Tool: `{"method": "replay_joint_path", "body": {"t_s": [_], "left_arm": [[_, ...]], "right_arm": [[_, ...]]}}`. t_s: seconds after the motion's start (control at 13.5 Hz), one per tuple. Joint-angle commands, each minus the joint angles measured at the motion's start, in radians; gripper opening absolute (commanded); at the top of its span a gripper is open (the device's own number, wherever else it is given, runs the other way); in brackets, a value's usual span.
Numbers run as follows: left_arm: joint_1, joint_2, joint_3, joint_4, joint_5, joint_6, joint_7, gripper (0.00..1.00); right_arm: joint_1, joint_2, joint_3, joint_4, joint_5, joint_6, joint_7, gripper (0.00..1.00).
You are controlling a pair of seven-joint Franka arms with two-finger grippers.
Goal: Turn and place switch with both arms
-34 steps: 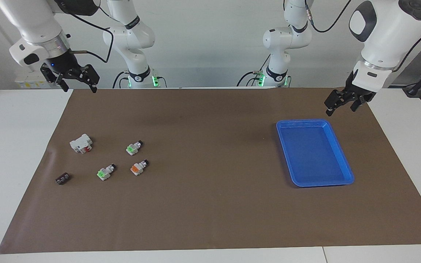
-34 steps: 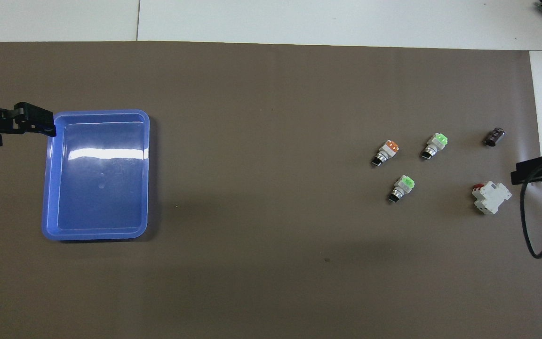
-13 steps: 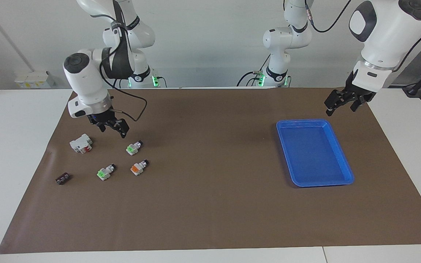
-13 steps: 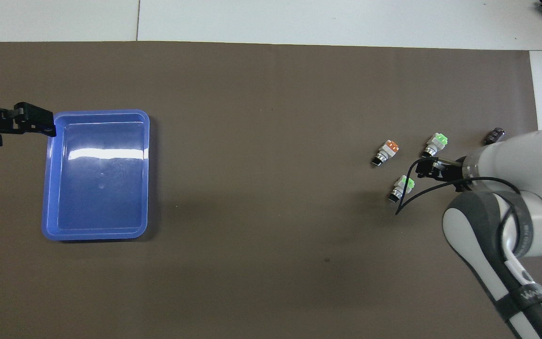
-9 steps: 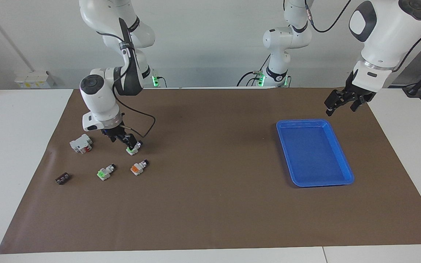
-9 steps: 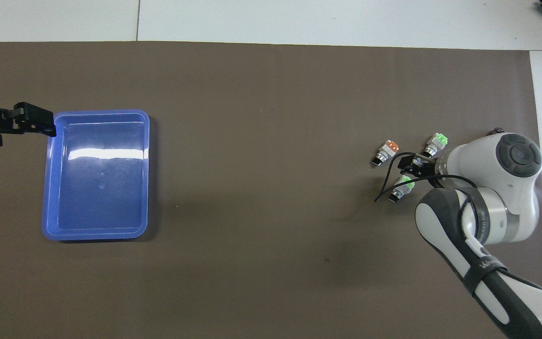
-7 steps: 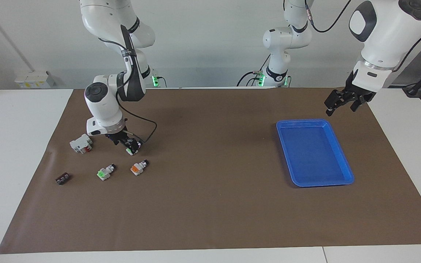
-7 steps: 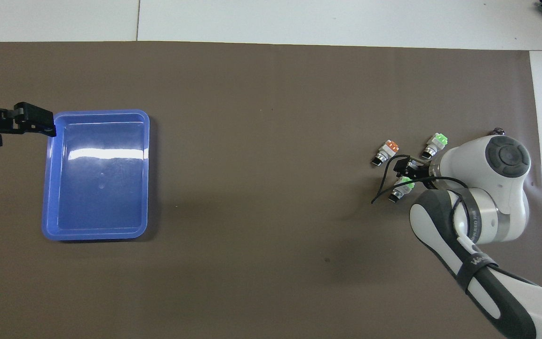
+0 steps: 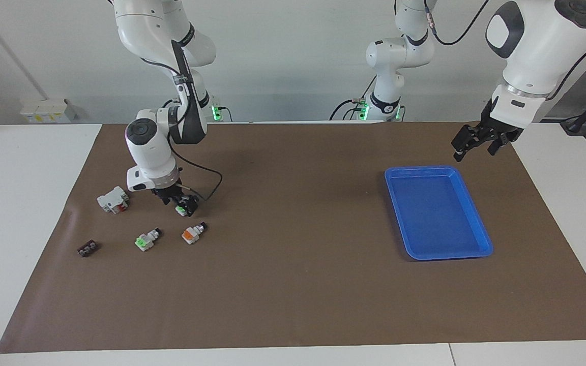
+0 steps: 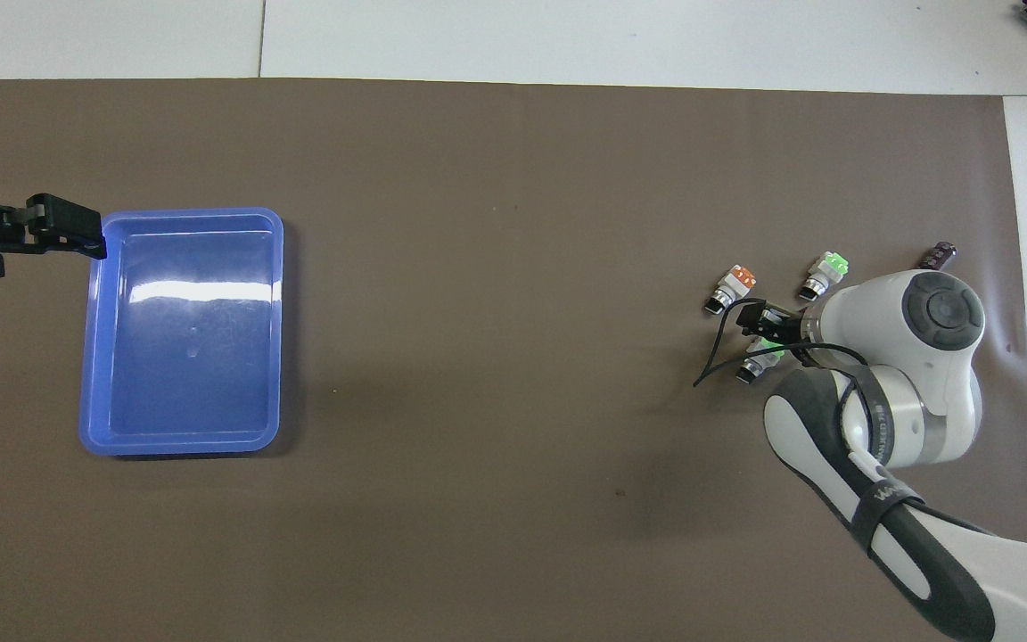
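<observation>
Three small white switches lie on the brown mat toward the right arm's end. My right gripper (image 9: 181,202) is down at the green-ended switch (image 9: 183,208) nearest the robots, which rests on the mat; the gripper partly covers it in the overhead view (image 10: 768,332), where the switch's green end (image 10: 774,337) peeks out. Another green-ended switch (image 9: 145,240) (image 10: 825,270) and an orange-ended switch (image 9: 192,234) (image 10: 735,287) lie farther from the robots. My left gripper (image 9: 476,146) (image 10: 86,235) waits open and empty in the air by the tray's corner.
A blue tray (image 9: 420,169) (image 10: 193,214) lies empty toward the left arm's end. A larger white block with a red part (image 9: 113,200) lies beside the right gripper, hidden by the arm in the overhead view. A tiny black piece (image 9: 87,248) (image 10: 937,257) lies by the mat's edge.
My right arm has swung in from the table's end and come down onto the nearest green-ended switch, then turned a little at the wrist. The left arm has not moved.
</observation>
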Motion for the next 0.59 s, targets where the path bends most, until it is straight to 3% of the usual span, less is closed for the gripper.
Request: {"method": "replay_joint_path", "body": {"t_s": [0.0, 0.52], "left_arm": [[0.005, -0.032, 0.000, -0.038, -0.011, 0.009, 0.006, 1.00], [0.005, -0.032, 0.000, -0.038, -0.011, 0.009, 0.006, 1.00]], "right_arm": [[0.004, 0.007, 0.001, -0.010, 0.008, 0.028, 0.016, 0.96], [0.006, 0.003, 0.001, -0.030, 0.012, 0.021, 0.017, 0.86]]}}
